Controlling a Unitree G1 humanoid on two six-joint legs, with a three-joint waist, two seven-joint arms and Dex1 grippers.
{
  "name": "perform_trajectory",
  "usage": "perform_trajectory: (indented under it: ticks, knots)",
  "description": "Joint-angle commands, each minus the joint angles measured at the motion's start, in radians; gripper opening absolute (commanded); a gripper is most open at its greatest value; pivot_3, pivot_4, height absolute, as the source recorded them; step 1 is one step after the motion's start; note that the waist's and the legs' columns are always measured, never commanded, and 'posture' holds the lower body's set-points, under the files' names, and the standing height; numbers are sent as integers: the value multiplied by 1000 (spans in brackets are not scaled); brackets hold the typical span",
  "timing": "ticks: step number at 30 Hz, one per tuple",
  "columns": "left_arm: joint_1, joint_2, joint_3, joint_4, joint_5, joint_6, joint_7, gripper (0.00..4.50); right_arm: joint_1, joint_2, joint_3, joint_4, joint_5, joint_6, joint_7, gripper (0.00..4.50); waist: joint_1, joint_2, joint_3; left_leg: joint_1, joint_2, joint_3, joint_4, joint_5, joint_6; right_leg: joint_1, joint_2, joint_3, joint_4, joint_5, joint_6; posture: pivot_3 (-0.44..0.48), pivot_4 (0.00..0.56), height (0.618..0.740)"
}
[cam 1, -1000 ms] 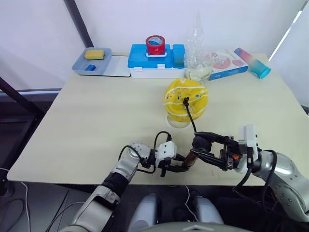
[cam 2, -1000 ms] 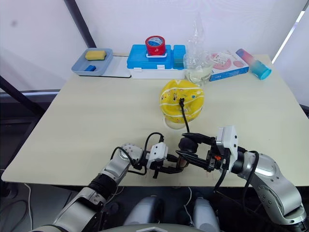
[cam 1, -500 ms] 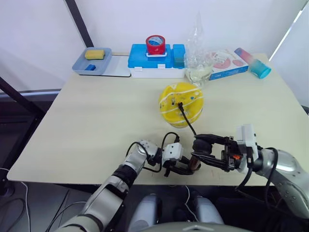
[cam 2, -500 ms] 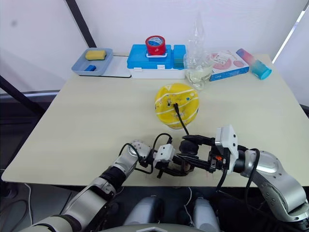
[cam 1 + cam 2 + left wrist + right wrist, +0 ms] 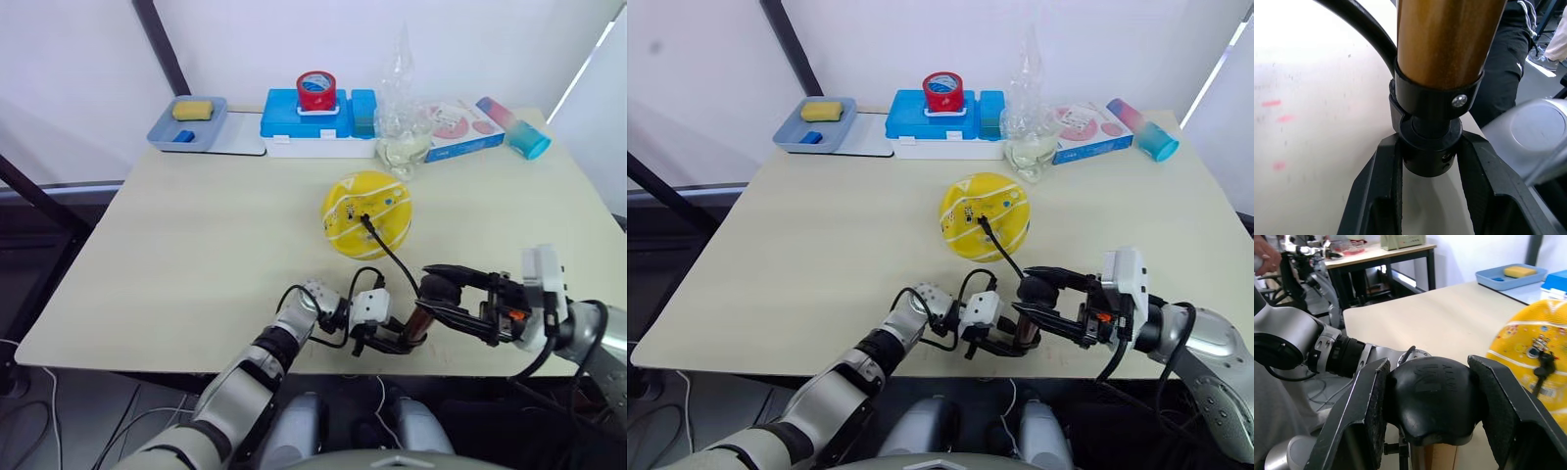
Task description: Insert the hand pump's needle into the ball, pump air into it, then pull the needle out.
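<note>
Pump: hand pump (image 5: 419,323) standing at the counter's (image 5: 196,255) near edge.
Tools: left tool (image 5: 1425,161) pinching its base; right tool (image 5: 1432,401) gripping its cap.
Ball: ball (image 5: 367,213) sitting mid-counter, needle (image 5: 364,219) inserted.
Room: open counter lying leftward.

Both eye views: from the head, looking forward and down over the whole desk (image 5: 196,235), far out. Left wrist view: very close, along left hand (image 5: 1431,161) onto the pump (image 5: 1444,44) base. Right wrist view: close, along right hand (image 5: 1432,401) over the pump's cap, ball (image 5: 1537,357) beyond; shared: the pump.
</note>
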Motion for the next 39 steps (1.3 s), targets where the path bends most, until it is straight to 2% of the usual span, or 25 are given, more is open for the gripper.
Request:
perform_trajectory:
  ticks: [1, 7, 22, 30, 39]
  knots:
    - [-9, -29, -12, 28, 20, -17, 17, 1107, -2, -14, -91, -59, 36, -31, 2, 2016, 0, 0, 0, 0, 0, 0, 0, 0, 0, 0, 0, 0, 0, 0, 0, 0, 150, 737]
    - [-37, -70, -10, 79, 40, -29, 61, 1107, 11, -47, -172, -64, 85, -9, -8, 2016, 1, -1, 0, 0, 0, 0, 0, 0, 0, 0, 0, 0, 0, 0, 0, 0, 150, 737]
    - [-61, -116, -3, 137, 73, -35, 137, 1107, 16, -144, -422, -71, 355, 115, -66, 2016, 2, -2, 1, 0, 0, 0, 0, 0, 0, 0, -1, 0, 0, 0, 0, 0, 150, 737]
    - [-51, -121, -13, 151, 100, -29, 154, 1107, -19, -205, -492, -42, 454, 164, -85, 2016, 2, -3, 2, 0, 0, 0, 0, 0, 0, 0, -1, 0, 0, 0, 0, 0, 150, 737]
    - [-49, -118, -19, 165, 119, -39, 156, 1107, -57, -222, -535, -14, 594, 193, -146, 2016, 2, -3, 2, -1, 0, 0, 0, 0, 0, 0, -1, 0, 0, 0, 0, 0, 150, 737]
